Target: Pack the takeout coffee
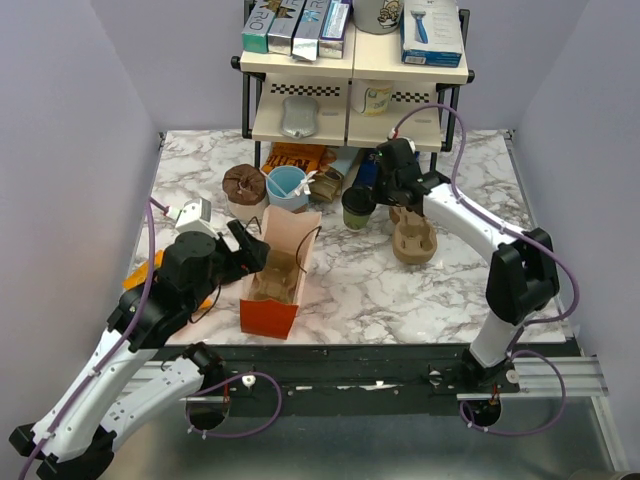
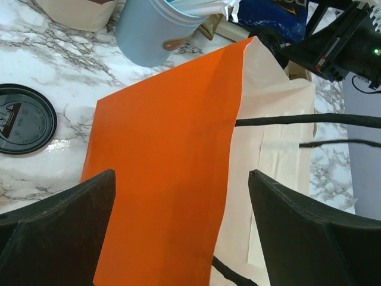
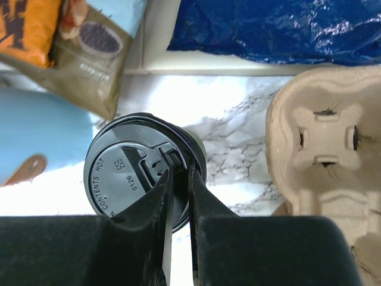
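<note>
Top cam: coffee (image 1: 357,207) upright at the back of the desk (image 1: 370,290), just in front of the rack (image 1: 300,118), between the blue cup (image 1: 287,187) and a loose carrier (image 1: 413,238), not in the bag (image 1: 270,315). Only this view shows a second carrier (image 1: 275,282) sitting in the open orange bag, and left fingers (image 1: 252,250) at the bag's left edge. Left wrist cam adds: those fingers spread wide over the bag's orange side and holding nothing, plus a loose black lid (image 2: 24,126) flat on the desk, which the top cam doesn't show. Right wrist cam adds: right fingers (image 3: 178,185) narrow, pinched on the raised rim of the coffee's lid, with a blue packet (image 3: 268,30) behind. Desk is white marble with grey veins; walls are plain lilac on three sides.
</note>
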Motion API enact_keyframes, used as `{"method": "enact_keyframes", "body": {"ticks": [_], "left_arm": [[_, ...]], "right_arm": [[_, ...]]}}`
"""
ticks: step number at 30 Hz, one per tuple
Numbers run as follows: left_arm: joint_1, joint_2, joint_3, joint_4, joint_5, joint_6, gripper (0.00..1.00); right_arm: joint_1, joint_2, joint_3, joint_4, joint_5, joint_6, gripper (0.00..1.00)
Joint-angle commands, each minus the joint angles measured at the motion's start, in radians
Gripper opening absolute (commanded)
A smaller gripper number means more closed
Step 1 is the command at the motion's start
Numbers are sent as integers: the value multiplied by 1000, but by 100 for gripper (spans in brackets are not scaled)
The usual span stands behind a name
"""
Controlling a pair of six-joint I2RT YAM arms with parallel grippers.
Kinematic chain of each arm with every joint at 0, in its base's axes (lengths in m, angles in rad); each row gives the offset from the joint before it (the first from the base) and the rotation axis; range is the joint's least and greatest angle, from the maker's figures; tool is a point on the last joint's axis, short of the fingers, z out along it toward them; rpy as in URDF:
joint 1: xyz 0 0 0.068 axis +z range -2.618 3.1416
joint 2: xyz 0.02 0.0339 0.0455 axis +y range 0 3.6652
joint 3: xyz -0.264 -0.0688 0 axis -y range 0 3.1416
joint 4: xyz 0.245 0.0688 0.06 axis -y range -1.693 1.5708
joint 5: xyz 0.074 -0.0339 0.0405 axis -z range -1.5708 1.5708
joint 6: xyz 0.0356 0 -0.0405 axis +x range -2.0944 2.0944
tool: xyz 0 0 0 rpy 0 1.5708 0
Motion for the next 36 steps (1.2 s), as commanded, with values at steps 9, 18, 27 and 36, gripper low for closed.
{"method": "enact_keyframes", "body": {"ticks": [9, 18, 27, 36], "left_arm": [[4, -66, 1, 12, 37, 97, 99], [4, -48, -40, 43, 54, 91, 51], [6, 87, 7, 124, 84, -61, 0], [6, 224, 27, 216, -74, -372, 0]], "right_arm": [[-2, -274, -246, -15, -188, -79, 0], [4, -440, -351, -32, -199, -99, 0], [4, -479, -312, -98, -251, -99, 0], [4, -549, -315, -135, -216, -109, 1]]}}
